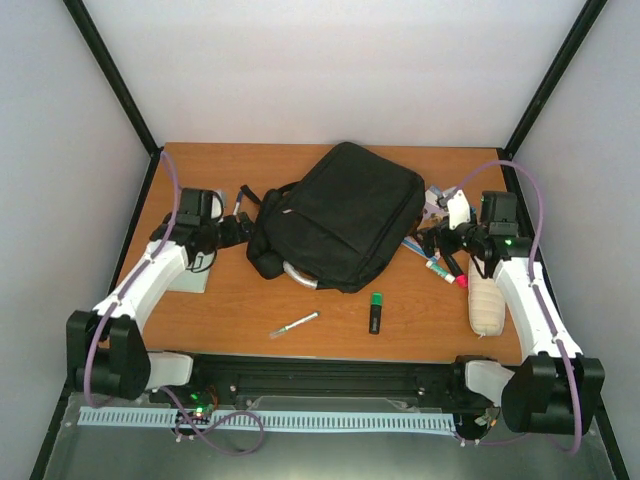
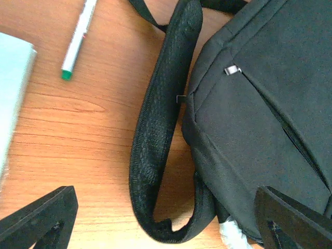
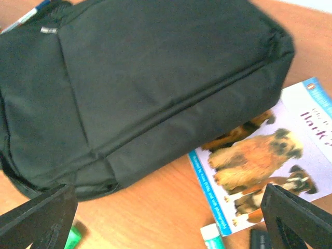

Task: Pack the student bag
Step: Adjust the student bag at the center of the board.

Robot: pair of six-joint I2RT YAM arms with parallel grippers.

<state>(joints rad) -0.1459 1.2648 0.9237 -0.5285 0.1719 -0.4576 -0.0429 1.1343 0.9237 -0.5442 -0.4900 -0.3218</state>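
The left jaws stand spread, the student bag (image 1: 340, 215) and its shoulder strap (image 2: 158, 150) between them, bare desk (image 2: 78, 135) leftward; the right jaws stand spread above the bag's edge and a dog book (image 3: 270, 155) lettered "Hark"

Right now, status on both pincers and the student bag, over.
Left pincer open, empty, over shoulder strap. Right pincer open, empty. Student bag flat on table, no opening showing. Dog book partly under it.
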